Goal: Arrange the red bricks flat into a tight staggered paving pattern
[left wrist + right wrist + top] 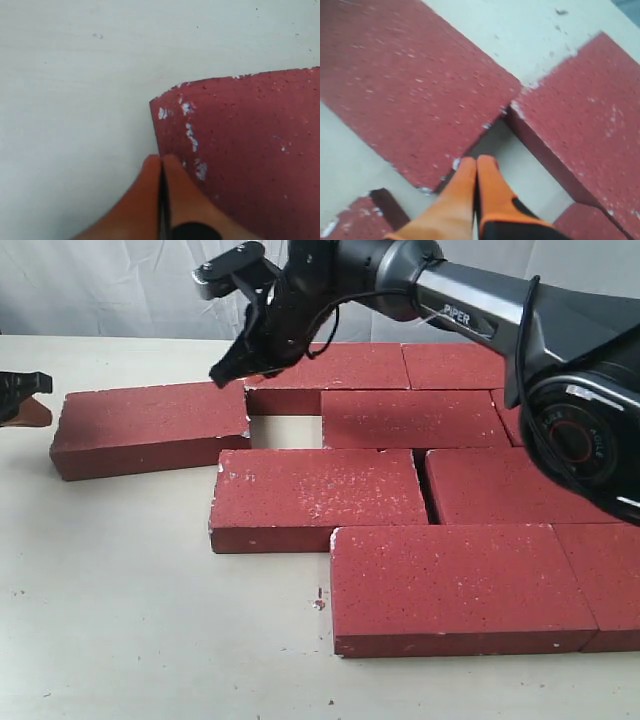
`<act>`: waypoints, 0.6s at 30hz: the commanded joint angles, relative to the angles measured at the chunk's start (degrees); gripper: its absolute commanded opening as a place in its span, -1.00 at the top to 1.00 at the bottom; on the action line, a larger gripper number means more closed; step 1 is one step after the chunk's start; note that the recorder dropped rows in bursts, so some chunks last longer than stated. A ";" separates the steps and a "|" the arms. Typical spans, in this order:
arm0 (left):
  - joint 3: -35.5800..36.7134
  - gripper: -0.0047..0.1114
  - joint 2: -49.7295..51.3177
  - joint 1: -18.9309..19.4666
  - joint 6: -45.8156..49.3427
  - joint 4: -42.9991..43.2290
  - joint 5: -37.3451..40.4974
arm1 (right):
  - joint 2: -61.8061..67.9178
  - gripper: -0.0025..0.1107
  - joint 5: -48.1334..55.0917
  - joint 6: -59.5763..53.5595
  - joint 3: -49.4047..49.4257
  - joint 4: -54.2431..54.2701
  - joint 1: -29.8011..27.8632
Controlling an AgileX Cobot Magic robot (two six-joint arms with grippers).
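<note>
On the table's (120,590) right, most red bricks (400,490) are laid flat and staggered; a gap (285,430) is left beside one skewed left brick (150,425). Right gripper (222,370) and left gripper (161,162) are seen closed, empty.

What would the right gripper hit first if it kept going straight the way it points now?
Probably the edge of the red brick right at its shut tips. The right gripper points down at the open gap between bricks, so it may instead slip past onto the bare table there. Depth is unclear.
</note>
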 commanded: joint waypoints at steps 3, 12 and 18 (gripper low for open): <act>-0.57 0.92 0.03 -0.03 -7.62 8.94 -3.86 | 4.48 0.97 -0.48 1.81 0.18 -0.61 -1.69; -0.57 0.92 0.38 -0.15 -7.62 7.76 -2.41 | 8.22 0.97 -6.52 1.81 0.18 0.97 -1.69; -0.91 0.92 3.02 -0.36 -6.45 3.78 -0.31 | 8.33 0.97 -8.32 1.42 0.18 3.50 -1.56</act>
